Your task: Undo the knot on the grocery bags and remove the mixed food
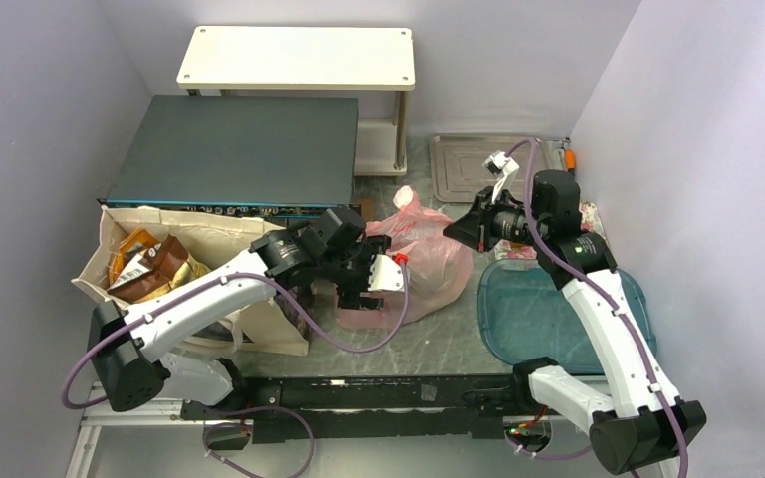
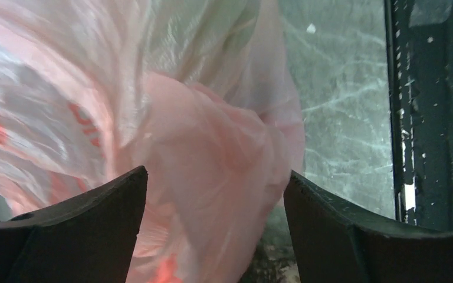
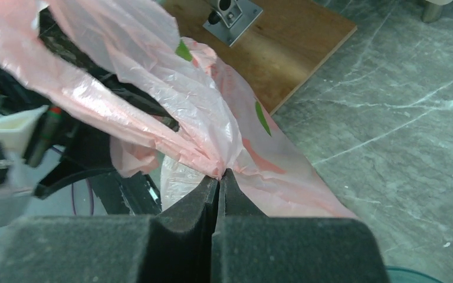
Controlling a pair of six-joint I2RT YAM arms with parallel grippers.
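Observation:
The thin pink plastic bag lies at the table's middle; one loose handle end sticks up, and I cannot make out a tied knot. My left gripper is open at the bag's left side, and pink film fills the gap between its fingers. My right gripper is shut on a pinch of the bag's film at its upper right edge. Green shapes show through the film. The beige tote stands at the left with brown and orange chip bags inside.
A teal tray lies at the right under my right arm. A metal tray sits at the back, with a dark flat box and a white shelf behind the tote. A wooden board lies beyond the bag.

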